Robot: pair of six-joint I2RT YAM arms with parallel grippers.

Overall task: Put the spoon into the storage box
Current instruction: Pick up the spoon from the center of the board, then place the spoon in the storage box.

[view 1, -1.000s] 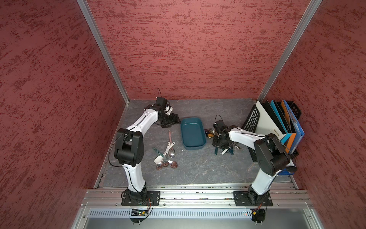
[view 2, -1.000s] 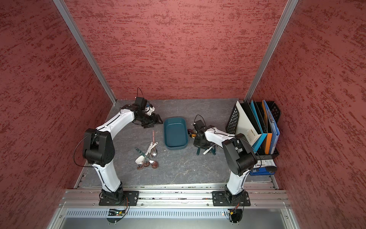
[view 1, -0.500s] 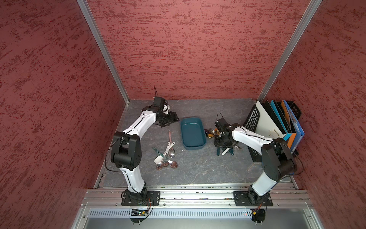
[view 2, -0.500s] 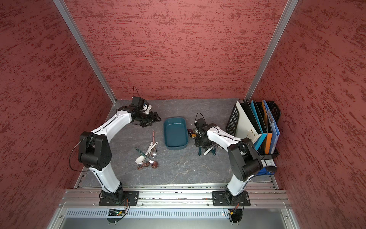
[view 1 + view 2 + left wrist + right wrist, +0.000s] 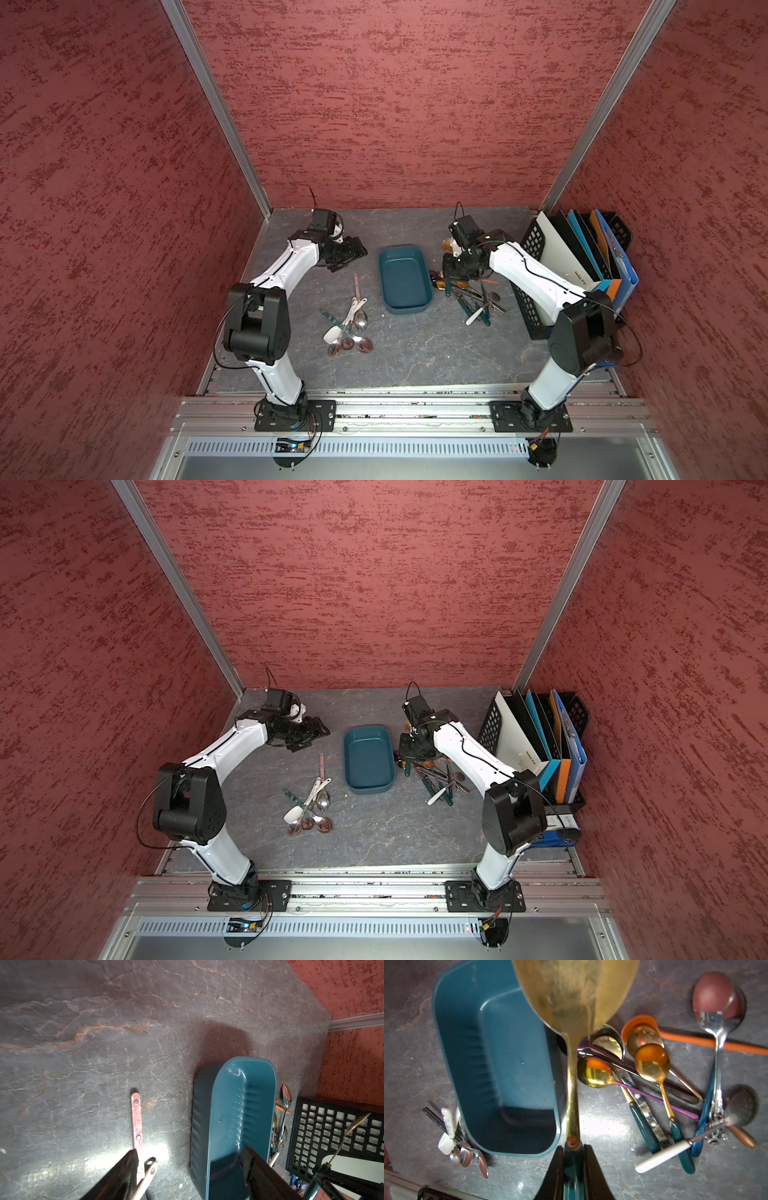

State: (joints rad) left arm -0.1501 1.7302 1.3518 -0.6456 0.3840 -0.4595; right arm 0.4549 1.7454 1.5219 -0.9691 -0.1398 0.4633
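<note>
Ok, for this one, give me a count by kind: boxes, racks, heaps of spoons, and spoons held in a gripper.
Teal box: 1
Black mesh rack: 1
Spoon heaps: 2, heap by the left arm and heap by the right arm; the spoons overlap too much to count singly
Gold spoon in the right gripper: 1
Total: 5

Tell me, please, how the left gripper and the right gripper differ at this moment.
The left gripper stands open and empty; the right gripper is shut on the teal-handled gold spoon. The left gripper hangs by the pink handle; the right gripper by the mixed spoon pile. Both flank the empty storage box.
</note>
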